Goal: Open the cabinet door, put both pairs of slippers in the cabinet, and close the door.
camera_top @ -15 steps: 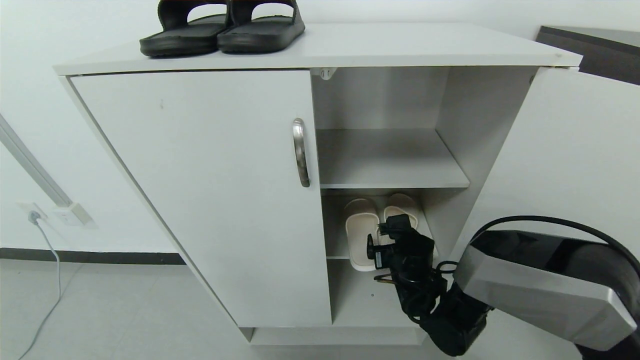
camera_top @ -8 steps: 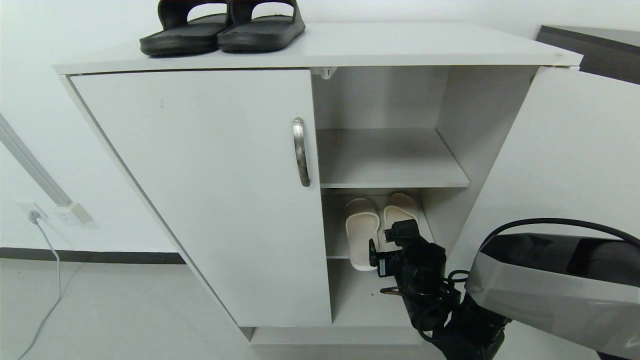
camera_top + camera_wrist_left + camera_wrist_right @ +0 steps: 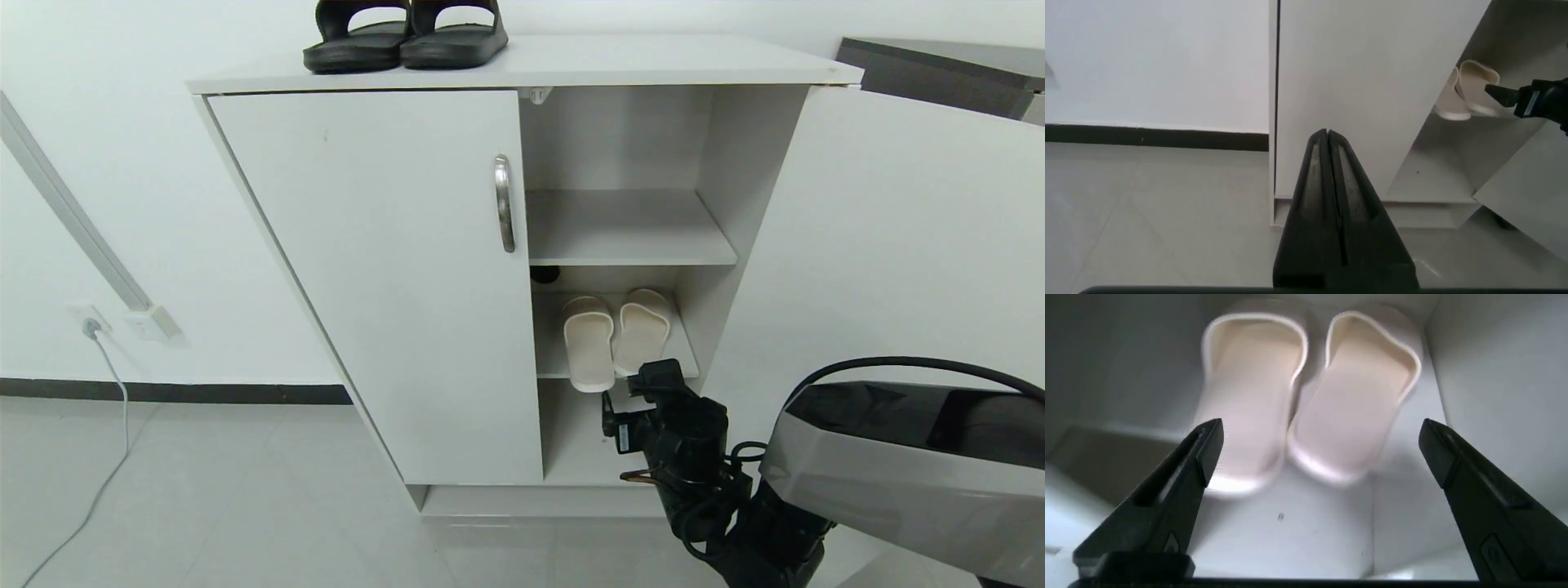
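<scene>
Jaws spread, right arm (image 3: 700,461) facing cream slippers (image 3: 589,343)

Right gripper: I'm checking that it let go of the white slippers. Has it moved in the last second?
Yes. Judged against the white slippers, the right gripper has pulled back out toward the robot. It overlapped the right slipper before and now sits at their near end.

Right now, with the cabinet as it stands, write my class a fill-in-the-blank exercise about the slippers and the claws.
1. The black slippers sit on ____ of the cabinet.
2. The cream slippers lie ____ the cabinet.
3. The right claw, in front of the cream slippers, is ____.
4. The left claw, low near the floor, is ____.

Missing words: top; inside; open; shut.
</scene>
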Available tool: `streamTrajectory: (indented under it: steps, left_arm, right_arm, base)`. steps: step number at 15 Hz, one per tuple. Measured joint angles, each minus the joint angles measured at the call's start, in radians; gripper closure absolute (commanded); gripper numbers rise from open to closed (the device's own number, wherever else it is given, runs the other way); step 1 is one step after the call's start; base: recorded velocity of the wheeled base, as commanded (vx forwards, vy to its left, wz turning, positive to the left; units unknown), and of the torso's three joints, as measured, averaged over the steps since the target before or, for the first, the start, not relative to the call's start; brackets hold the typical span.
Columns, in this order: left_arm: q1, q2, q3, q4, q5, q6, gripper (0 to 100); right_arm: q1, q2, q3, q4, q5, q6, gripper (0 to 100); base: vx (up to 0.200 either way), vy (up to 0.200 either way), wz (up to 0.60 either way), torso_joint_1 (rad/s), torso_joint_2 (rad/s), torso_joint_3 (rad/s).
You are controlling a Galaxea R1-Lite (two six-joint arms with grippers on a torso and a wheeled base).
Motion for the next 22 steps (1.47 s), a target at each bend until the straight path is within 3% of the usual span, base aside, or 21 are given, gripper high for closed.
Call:
streamTrajectory:
  steps: [12, 22]
  left_arm:
    - [0.001, 0.000, 0.001, 0.001, 0.001, -0.002, 100]
    - [0.000, 0.000, 0.001, 0.001, 0.000, 0.000, 100]
  right_arm:
    - [0.000, 0.000, 0.001, -0.003, 0.000, -0.003, 0]
    - [0.001, -0.001, 0.010, -0.004, 0.000, -0.003, 0]
  base:
    - [0.000, 0.000, 0.00, 0.000, 0.00, 0.000]
    - [0.000, 0.000, 0.00, 0.003, 0.00, 0.168]
